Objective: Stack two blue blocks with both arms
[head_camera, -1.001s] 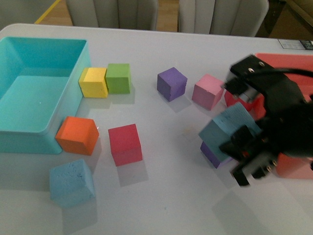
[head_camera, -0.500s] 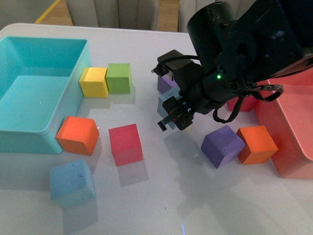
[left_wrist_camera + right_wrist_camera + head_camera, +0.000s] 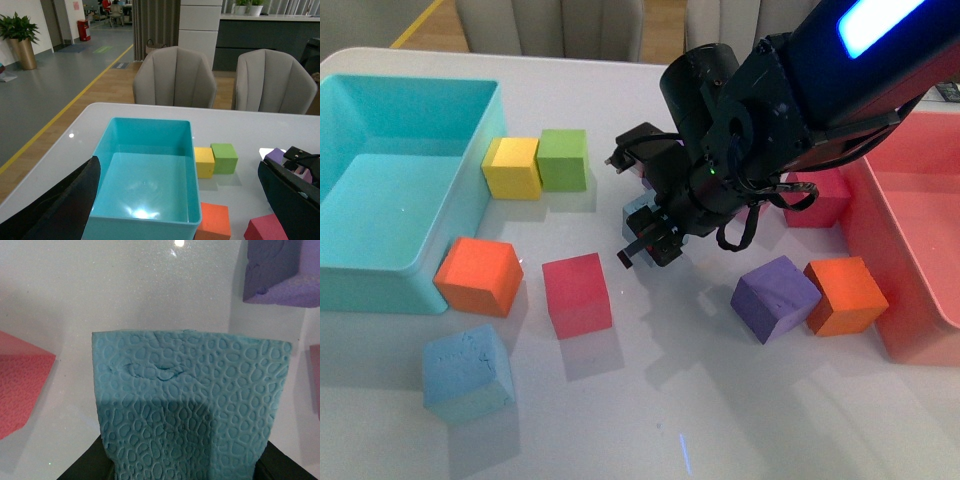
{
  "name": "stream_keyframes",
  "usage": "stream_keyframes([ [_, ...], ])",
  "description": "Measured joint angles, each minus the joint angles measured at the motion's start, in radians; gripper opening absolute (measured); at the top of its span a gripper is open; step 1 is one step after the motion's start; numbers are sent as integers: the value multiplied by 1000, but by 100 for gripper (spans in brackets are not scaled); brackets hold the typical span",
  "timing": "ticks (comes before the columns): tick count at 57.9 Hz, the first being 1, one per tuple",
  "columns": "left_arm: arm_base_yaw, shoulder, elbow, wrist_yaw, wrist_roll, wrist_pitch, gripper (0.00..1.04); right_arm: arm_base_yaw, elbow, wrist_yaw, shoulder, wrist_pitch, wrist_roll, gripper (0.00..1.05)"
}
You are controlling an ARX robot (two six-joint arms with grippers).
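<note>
Blue foam cube (image 3: 190,405), pitted cell-pattern skin, clamped in right claw (image 3: 642,215)

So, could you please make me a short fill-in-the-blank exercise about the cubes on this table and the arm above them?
1. The gripper that is shut on a blue block belongs to the arm on the robot's ___.
2. The yellow cube stands right beside a cube whose colour is ___.
3. The other blue block lies on the table, nearest to a cube whose colour is ___.

Missing words: right; green; orange.
</note>
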Motion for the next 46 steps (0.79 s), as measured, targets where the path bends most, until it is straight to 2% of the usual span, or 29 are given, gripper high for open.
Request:
stream_keyframes([
  [7,0,0,0,0,0,0,96,2,13,0,16,-1,-4,41],
  [16,0,0,0,0,0,0,96,2,18,0,18,4,-7,69],
  [27,0,0,0,0,0,0,96,-2,6,-7,14,35,-4,96],
  [38,0,0,0,0,0,0,96,-13,-86,-30,-60,96,3,96],
  [46,0,0,0,0,0,0,96,-35,-235,-43,-251,224,34,96],
])
